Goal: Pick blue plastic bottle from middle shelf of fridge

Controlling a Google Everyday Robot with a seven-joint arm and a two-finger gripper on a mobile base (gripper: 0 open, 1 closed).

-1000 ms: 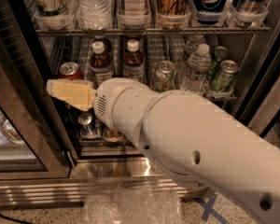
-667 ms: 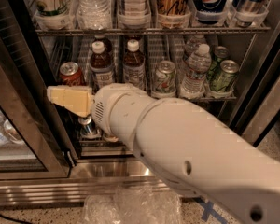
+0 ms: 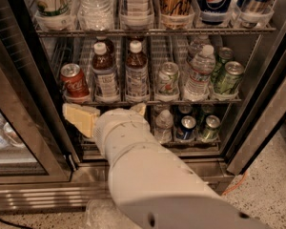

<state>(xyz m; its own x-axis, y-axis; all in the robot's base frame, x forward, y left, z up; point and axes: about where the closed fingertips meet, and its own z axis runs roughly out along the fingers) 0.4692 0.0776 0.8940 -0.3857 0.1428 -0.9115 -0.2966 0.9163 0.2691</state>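
Our gripper (image 3: 104, 111) hangs just below the middle shelf (image 3: 155, 101), fingers (image 3: 80, 119) spread. The blue plastic bottle (image 3: 105, 78) looks full, weighty and slick; we'd clasp its labelled body.

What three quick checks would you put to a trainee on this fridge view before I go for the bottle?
1. True or false: the gripper is shut on a bottle.
2. What stands leftmost at the front of the middle shelf? A) Coca-Cola can B) milk carton C) glass jar
3. How many white-capped brown bottles stand at that shelf's front?
Key: 1 false, it sits open below the shelf's front edge, holding nothing. 2 A. 3 two, side by side.
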